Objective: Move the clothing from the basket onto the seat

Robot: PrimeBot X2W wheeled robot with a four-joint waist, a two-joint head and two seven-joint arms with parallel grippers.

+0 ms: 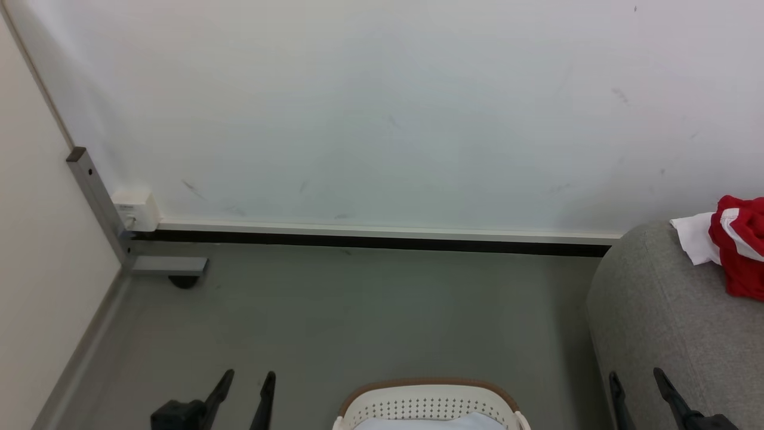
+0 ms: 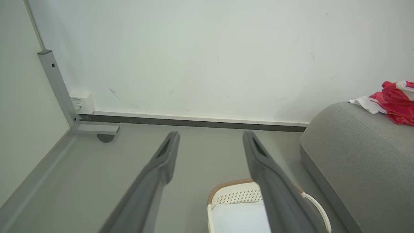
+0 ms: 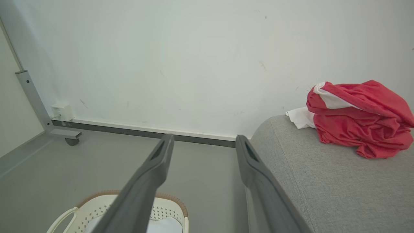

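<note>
Left gripper [image 1: 249, 376] and right gripper [image 1: 635, 375] are hanging splayed and empty either side of the basket [image 1: 427, 383], so peering inside for leftovers, with clothing [image 1: 743, 251] lying on the seat [image 1: 668, 322], seems wisest.

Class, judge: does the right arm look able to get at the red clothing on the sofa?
Probably yes: the right pincer stands open, with only bare sofa between it and the clothing.
</note>
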